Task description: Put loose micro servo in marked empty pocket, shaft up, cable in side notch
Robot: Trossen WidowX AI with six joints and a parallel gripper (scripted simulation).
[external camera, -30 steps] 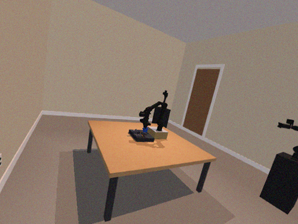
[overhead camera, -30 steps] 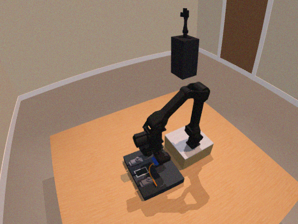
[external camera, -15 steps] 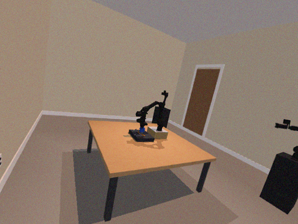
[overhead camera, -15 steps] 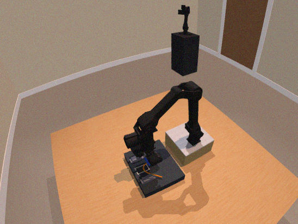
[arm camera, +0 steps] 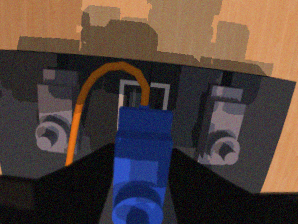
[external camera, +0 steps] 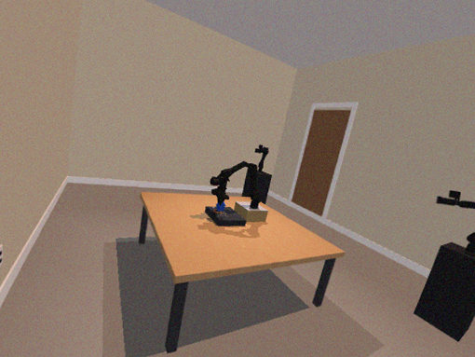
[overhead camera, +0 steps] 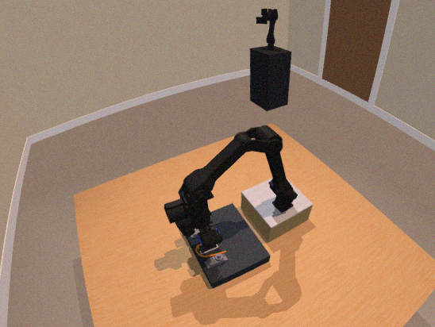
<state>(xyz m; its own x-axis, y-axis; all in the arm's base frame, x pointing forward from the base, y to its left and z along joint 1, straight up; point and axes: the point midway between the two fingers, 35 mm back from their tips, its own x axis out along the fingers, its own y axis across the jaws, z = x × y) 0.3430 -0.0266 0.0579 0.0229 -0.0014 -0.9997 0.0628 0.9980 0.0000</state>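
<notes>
The loose blue servo [arm camera: 142, 131] [external camera: 220, 207] is in my gripper [arm camera: 142, 153] [overhead camera: 209, 239], which is shut on it. Its round output shaft shows at the bottom of the wrist view, facing the camera. It is over the dark deck [overhead camera: 248, 254] [arm camera: 267, 130] [external camera: 232, 219], covering much of the white-outlined pocket [arm camera: 167, 97] [overhead camera: 209, 251]; the pocket's far end still shows. The gap beneath the servo cannot be judged. The orange cable [arm camera: 79, 102] [overhead camera: 214, 254] leaves its far end, loops over the pocket's far end and bends back left. The side notch cannot be made out.
Two grey servos sit in the deck, one left [arm camera: 55, 102] and one right [arm camera: 227, 122] of the blue one. The arm stands on a pale box [overhead camera: 258, 190] beside the deck, on the wooden table [overhead camera: 139, 206]. Other arms stand on black pedestals away from the table.
</notes>
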